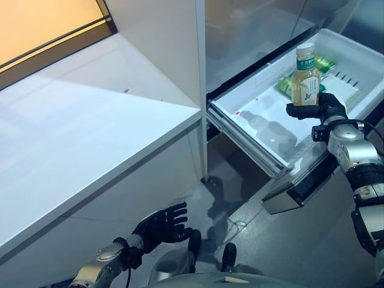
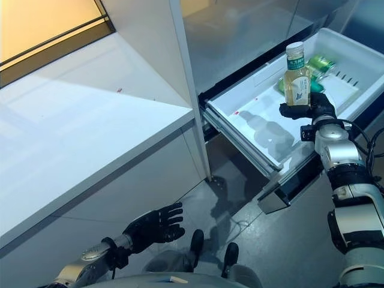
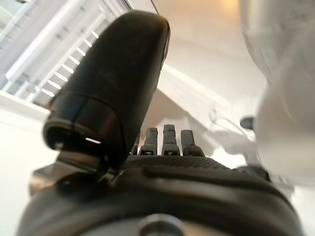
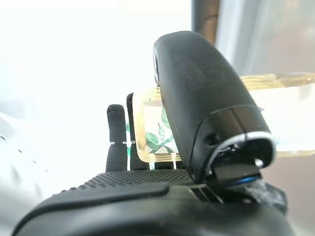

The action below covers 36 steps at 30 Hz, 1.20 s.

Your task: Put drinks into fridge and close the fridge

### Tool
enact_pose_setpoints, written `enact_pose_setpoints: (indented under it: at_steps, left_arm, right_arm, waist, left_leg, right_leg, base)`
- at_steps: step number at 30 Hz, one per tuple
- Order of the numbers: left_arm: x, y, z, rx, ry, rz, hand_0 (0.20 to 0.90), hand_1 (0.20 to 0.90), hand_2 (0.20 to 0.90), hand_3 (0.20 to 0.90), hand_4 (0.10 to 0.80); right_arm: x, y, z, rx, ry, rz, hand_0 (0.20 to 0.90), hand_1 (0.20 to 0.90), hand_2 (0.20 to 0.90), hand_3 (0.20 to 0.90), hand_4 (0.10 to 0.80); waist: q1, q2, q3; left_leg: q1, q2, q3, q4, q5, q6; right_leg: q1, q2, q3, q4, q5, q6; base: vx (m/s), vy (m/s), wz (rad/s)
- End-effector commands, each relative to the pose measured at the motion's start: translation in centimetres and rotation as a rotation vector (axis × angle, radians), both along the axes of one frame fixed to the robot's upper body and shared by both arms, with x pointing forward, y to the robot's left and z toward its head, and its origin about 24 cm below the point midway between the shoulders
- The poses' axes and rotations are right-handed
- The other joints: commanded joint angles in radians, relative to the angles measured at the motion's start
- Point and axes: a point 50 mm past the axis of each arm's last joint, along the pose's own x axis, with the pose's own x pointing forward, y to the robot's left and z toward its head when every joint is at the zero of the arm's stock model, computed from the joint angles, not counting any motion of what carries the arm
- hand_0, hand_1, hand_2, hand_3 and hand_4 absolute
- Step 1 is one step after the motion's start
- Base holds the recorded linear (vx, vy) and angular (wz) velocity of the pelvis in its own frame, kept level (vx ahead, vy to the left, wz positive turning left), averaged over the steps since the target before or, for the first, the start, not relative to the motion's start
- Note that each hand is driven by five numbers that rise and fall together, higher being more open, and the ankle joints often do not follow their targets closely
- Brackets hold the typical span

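A clear bottle of pale yellow drink [image 1: 306, 77] with a white cap stands upright in my right hand [image 1: 319, 109], whose fingers and thumb curl round its base. It hangs over the white pulled-out fridge drawer [image 1: 252, 114]. In the right wrist view the bottle [image 4: 162, 132] shows behind the thumb [image 4: 206, 103]. A green can [image 2: 321, 63] and another green drink lie in the drawer behind the bottle. My left hand [image 1: 161, 225] hovers low over the floor, fingers spread and holding nothing.
A white counter [image 1: 78, 132] fills the left side, with a tall white panel [image 1: 180, 54] between it and the fridge. The drawer's silver front [image 1: 294, 192] juts out over the dark floor.
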Motion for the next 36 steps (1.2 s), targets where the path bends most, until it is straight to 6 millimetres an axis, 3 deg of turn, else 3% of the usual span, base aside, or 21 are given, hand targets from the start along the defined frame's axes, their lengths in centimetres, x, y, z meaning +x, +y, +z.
enact_pose_setpoints:
  at_steps: [1,6,10,14,22,24,25,30,36]
  left_arm:
    - [2.9,0.2,1.7,0.066,-0.184,0.020,0.900,0.900,0.900,0.900,0.800]
    - [2.9,2.2,-0.5,0.188,-0.100,0.171,0.900,0.900,0.900,0.900,0.800]
    - [2.5,3.3,-1.9,0.242,-0.008,0.283,0.900,0.900,0.900,0.900,0.800]
    - [2.5,3.8,-2.2,0.304,0.017,0.271,0.900,0.900,0.900,0.900,0.800]
    - [2.6,4.5,-2.3,0.365,0.035,0.245,0.900,0.900,0.900,0.900,0.800]
    - [2.7,4.6,-2.2,0.370,0.030,0.243,0.900,0.900,0.900,0.900,0.800]
    - [2.8,4.7,-2.2,0.374,0.027,0.241,0.900,0.900,0.900,0.900,0.800]
    - [3.0,4.9,-2.0,0.384,0.027,0.239,0.900,0.900,0.900,0.900,0.800]
    - [2.5,5.3,-2.2,0.407,0.042,0.233,0.900,0.900,0.900,0.900,0.800]
  right_arm:
    - [0.6,0.5,9.1,-0.156,-0.257,0.040,0.300,0.300,0.300,0.200,0.100]
    - [1.3,1.3,7.3,-0.196,-0.138,0.048,0.300,0.300,0.300,0.200,0.100]
    - [0.9,0.3,4.5,-0.312,0.097,0.053,0.300,0.300,0.300,0.200,0.100]
    - [0.2,-0.7,3.0,-0.338,0.235,0.062,0.300,0.300,0.300,0.200,0.100]
    - [-1.0,-3.1,2.2,-0.477,0.503,0.035,0.300,0.300,0.300,0.200,0.100]
    - [-1.2,-3.5,2.1,-0.491,0.544,0.023,0.481,0.481,0.481,0.411,0.311]
    - [-1.2,-3.5,2.0,-0.470,0.544,0.023,0.900,0.900,0.900,0.900,0.800]
    - [-0.7,-2.8,2.6,-0.310,0.414,0.041,0.900,0.900,0.900,0.900,0.800]
    - [-0.2,-1.2,4.6,-0.058,0.133,0.119,0.900,0.900,0.900,0.900,0.800]
  waist:
    - [-0.013,-0.009,0.007]
    - [-0.025,0.001,0.066]
    - [-0.030,-0.003,0.104]
    - [-0.033,-0.013,0.127]
    - [-0.031,-0.023,0.153]
    - [-0.028,-0.025,0.155]
    - [-0.026,-0.027,0.155]
    - [-0.021,-0.038,0.149]
    - [-0.025,-0.060,0.124]
  left_leg:
    - [-0.049,0.001,0.095,0.143,-0.153,-0.010]
    - [-0.096,0.003,0.109,0.163,-0.145,-0.010]
    - [-0.128,0.002,0.120,0.180,-0.141,-0.005]
    - [-0.153,0.001,0.126,0.197,-0.138,-0.004]
    - [-0.168,0.002,0.143,0.200,-0.133,-0.003]
    - [-0.167,0.004,0.146,0.197,-0.132,-0.004]
    - [-0.165,0.004,0.146,0.194,-0.131,-0.005]
    - [-0.143,0.007,0.149,0.185,-0.136,-0.006]
    - [-0.106,0.011,0.150,0.156,-0.138,-0.010]
  right_leg:
    - [-0.084,0.014,0.049,0.184,-0.104,0.003]
    - [-0.133,0.011,0.061,0.201,-0.090,0.007]
    - [-0.173,0.007,0.066,0.221,-0.081,0.012]
    - [-0.204,0.004,0.061,0.246,-0.077,0.013]
    - [-0.230,0.001,0.055,0.262,-0.071,0.020]
    - [-0.229,0.000,0.053,0.261,-0.070,0.022]
    - [-0.228,0.000,0.052,0.260,-0.069,0.023]
    - [-0.209,0.000,0.048,0.256,-0.073,0.024]
    - [-0.172,0.004,0.044,0.231,-0.072,0.028]
  base:
    - [-0.081,-0.026,0.00]
    - [-0.080,-0.021,-0.02]
    - [-0.076,-0.023,-0.07]
    - [-0.050,-0.030,0.00]
    - [-0.034,-0.011,-0.04]
    - [-0.009,-0.003,0.02]
    - [0.000,0.000,0.00]
    - [0.000,0.000,0.00]
    - [0.000,0.000,0.00]
